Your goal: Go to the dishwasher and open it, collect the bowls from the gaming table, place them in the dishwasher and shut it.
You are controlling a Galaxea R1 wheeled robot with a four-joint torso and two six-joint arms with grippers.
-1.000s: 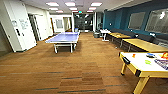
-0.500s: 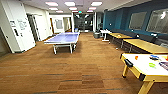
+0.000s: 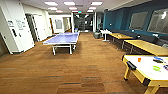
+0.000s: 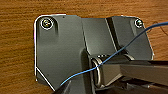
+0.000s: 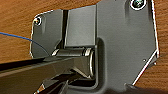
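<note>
The gaming table (image 3: 140, 65), with a white top and yellow edge and legs, stands at the lower right of the head view and is cut off by the picture's edge. A yellow-green bowl (image 3: 156, 68) sits on its top. A little farther back on the same top lies a blue bowl (image 3: 158, 59), blurred. The dishwasher is out of view. Both wrist views look down over the robot's own dark plate and bar onto the wood-patterned floor (image 4: 17, 50).
A blue table-tennis table (image 3: 62, 39) stands ahead to the left. Plain yellow-wood tables (image 3: 146, 47) line the blue wall on the right. A small orange thing (image 3: 139, 59) is on the gaming table. White doors (image 3: 15, 30) are at left, and a corridor (image 3: 80, 23) lies far ahead.
The whole head picture has shifted slightly, so the camera has moved. The gaming table now sits a little lower and larger at the right. Nothing in the room has moved.
</note>
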